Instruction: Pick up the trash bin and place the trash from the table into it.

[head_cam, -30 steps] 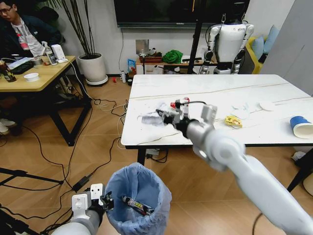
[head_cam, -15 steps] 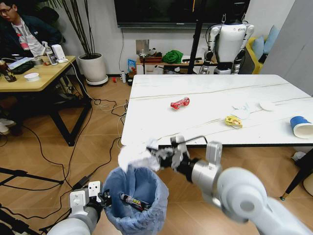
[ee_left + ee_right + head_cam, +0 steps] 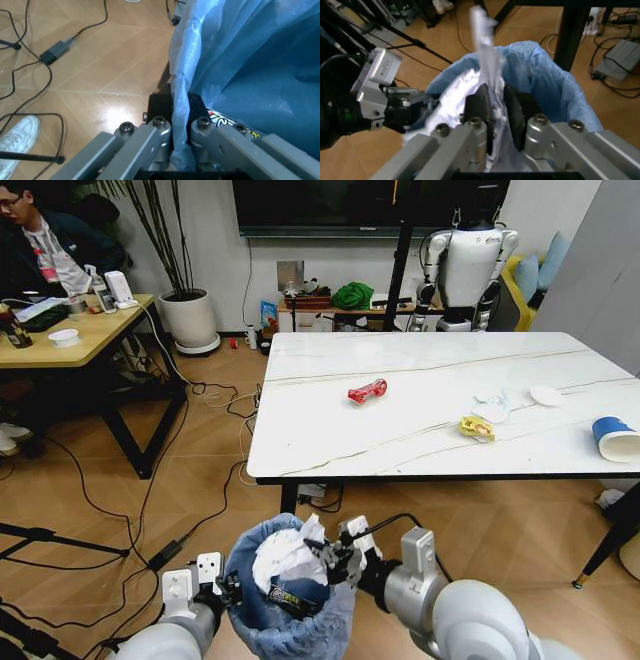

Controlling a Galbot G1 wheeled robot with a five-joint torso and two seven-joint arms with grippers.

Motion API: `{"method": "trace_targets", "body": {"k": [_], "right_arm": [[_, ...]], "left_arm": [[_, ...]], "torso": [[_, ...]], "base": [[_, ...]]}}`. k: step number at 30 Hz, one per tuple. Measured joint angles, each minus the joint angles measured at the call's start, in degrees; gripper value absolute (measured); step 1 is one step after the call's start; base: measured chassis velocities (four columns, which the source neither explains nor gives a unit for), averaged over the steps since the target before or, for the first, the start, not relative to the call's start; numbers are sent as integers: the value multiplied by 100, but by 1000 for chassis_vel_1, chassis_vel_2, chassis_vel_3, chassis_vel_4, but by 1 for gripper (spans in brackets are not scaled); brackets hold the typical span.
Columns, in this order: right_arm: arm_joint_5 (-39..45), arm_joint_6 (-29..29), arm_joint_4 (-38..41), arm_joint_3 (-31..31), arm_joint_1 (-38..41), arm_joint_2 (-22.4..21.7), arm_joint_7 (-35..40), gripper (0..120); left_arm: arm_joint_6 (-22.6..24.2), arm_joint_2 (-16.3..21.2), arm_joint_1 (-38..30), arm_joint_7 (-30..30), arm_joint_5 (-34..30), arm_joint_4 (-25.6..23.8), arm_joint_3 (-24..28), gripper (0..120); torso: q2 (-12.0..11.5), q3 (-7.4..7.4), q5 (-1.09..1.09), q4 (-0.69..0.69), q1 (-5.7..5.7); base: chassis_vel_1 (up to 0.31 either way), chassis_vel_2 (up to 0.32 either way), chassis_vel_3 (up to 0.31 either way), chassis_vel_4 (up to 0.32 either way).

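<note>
My right gripper (image 3: 335, 557), a second ago over the table (image 3: 420, 435), has swung down to the trash bin (image 3: 285, 620), pads opening on the white tissue (image 3: 285, 558) now at the bin's mouth. My left gripper (image 3: 228, 590) clamps the rim just beside it. Release looks imminent; the red wrapper (image 3: 367, 391), yellow wrapper (image 3: 476, 427) and paper cup (image 3: 615, 438) remain on the table.

Herringbone wood floor (image 3: 200, 440), yellow-wood desk (image 3: 85, 335), white wall (image 3: 215, 240).

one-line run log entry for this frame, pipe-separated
left gripper: shut on trash bin rim | right gripper: opening on white tissue over bin mouth | on table: red wrapper, yellow wrapper, cup
</note>
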Motion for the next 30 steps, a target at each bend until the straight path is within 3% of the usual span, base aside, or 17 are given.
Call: {"method": "trace_targets", "body": {"k": [14, 15, 18, 21, 24, 30], "right_arm": [[-20, 20, -212, 39, 135, 92, 105, 58], [84, 28, -159, 167, 181, 113, 112, 65], [244, 36, -106, 387, 283, 126, 126, 71], [955, 77, -89, 1274, 777, 123, 169, 89], [1424, 82, -206, 1702, 1162, 84, 279, 97], [1715, 139, -963, 1910, 2115, 100, 670, 100]], "left_arm": [[0, 17, 28, 36, 2, -43, -28, 0], [0, 18, 37, 37, 2, -48, -41, 0], [0, 16, 56, 39, 5, -52, -58, 0], [0, -26, 142, 94, 122, -76, -44, 0], [0, -58, 187, 129, 223, -83, -12, 0], [0, -137, 255, 158, 362, -106, 39, 0]], "torso": [[-1, 0, 0, 0, 0], [-1, 0, 0, 0, 0], [-1, 0, 0, 0, 0], [-1, 0, 0, 1, 0], [-1, 0, 0, 0, 0], [-1, 0, 1, 0, 0]], "base": [[0, 0, 0, 0], [0, 0, 0, 0], [0, 0, 0, 0], [0, 0, 0, 0], [0, 0, 0, 0], [0, 0, 0, 0]]}}
